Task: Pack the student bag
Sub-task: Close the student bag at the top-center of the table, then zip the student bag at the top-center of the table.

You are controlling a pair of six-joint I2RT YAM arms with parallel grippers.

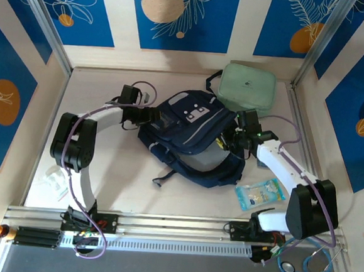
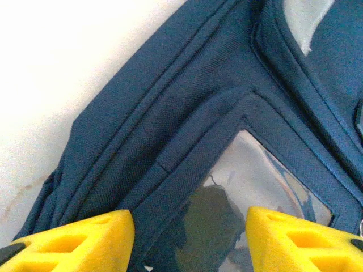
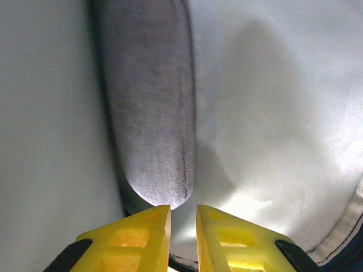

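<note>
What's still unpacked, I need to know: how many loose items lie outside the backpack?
4: mint-green case behind the student bag, blue packet to its right, clear plastic item at far left, blue item partly under the right arm. More may hide underneath.

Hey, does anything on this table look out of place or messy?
The student bag lies slumped and skewed mid-table, its navy straps trailing loose toward the near edge. A blue-edged packet lies outside it, beside the right arm. Nothing looks spilled or damaged.
</note>
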